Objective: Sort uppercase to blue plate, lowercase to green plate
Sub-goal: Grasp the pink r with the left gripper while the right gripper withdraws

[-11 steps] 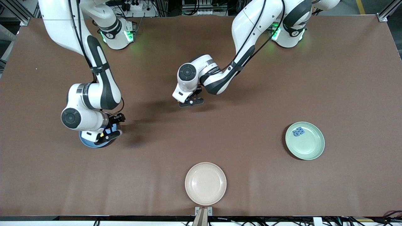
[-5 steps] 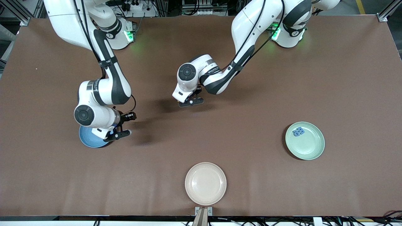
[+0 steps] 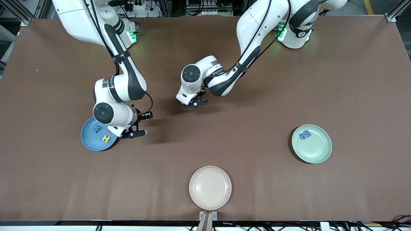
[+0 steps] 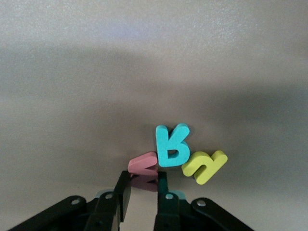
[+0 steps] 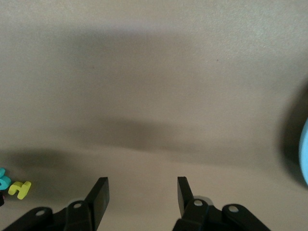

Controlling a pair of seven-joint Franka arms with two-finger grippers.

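Uppercase yellow H (image 3: 106, 138) and a blue letter (image 3: 97, 129) lie in your blue plate (image 3: 88, 141), toward the right arm's end of the table. Your right gripper (image 3: 141, 124) hangs open and empty over the table just beside that plate's rim. Near the table's middle, your left gripper (image 4: 143, 180) is clenched on a small red letter (image 4: 143, 163), just beside a light blue R (image 4: 172, 146) and a yellow h (image 4: 204, 166). The green plate (image 3: 316, 150) holds two blue lowercase letters (image 3: 305, 134).

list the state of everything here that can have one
left jaws, shut on red letter
right jaws, open, holding nothing
blue plate, holds blue W and yellow H
green plate, holds blue letters
light blue R, flat on table, loose
yellow h, flat on table, loose
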